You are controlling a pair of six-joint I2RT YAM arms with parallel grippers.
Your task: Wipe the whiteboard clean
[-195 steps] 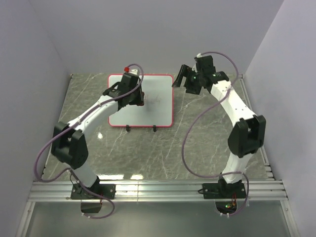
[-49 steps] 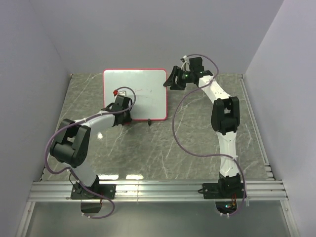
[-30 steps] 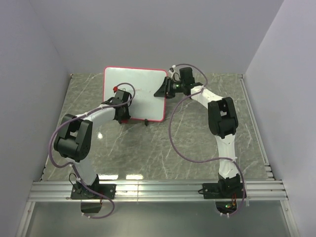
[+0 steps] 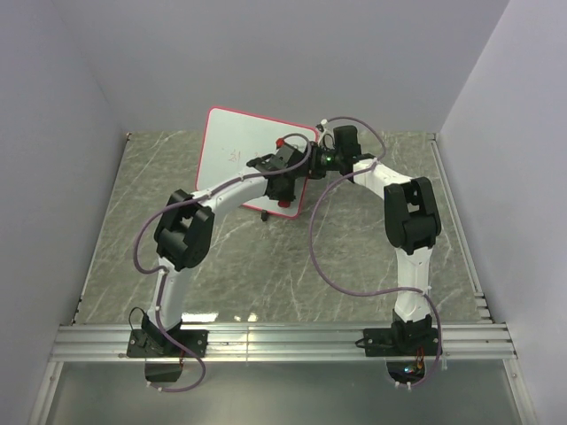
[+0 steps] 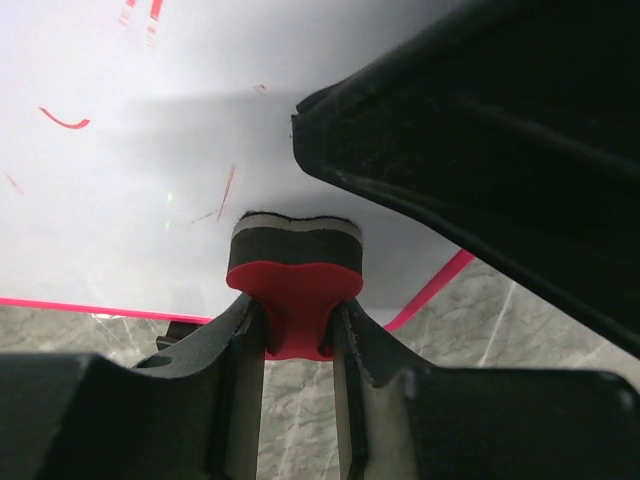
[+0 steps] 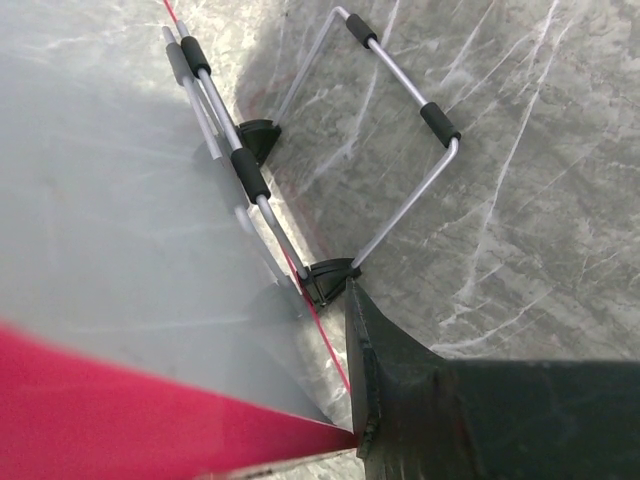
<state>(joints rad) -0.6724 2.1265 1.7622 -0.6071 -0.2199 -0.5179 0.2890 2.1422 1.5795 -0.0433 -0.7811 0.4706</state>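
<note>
The whiteboard (image 4: 235,150) stands propped and turned askew at the back of the table, with faint red marks (image 5: 65,120) on its white face (image 5: 130,200). My left gripper (image 4: 285,177) is shut on the red bow-tie eraser (image 5: 295,290), whose felt pad presses on the board near its lower right corner. My right gripper (image 4: 322,159) clamps the board's right edge. In the right wrist view one black finger (image 6: 400,400) meets the red frame (image 6: 120,420), and the other finger is hidden behind the board's back (image 6: 100,250).
A folding wire stand (image 6: 400,90) with black foam sleeves juts from the board's back onto the grey marble table (image 4: 372,248). Purple cables loop off both arms. Walls close in the back and sides, and an aluminium rail (image 4: 283,341) runs along the near edge.
The board has swung right and tilted. My left gripper has slid the eraser from the board's left part to its lower right corner. The right gripper has closed on the right edge.
</note>
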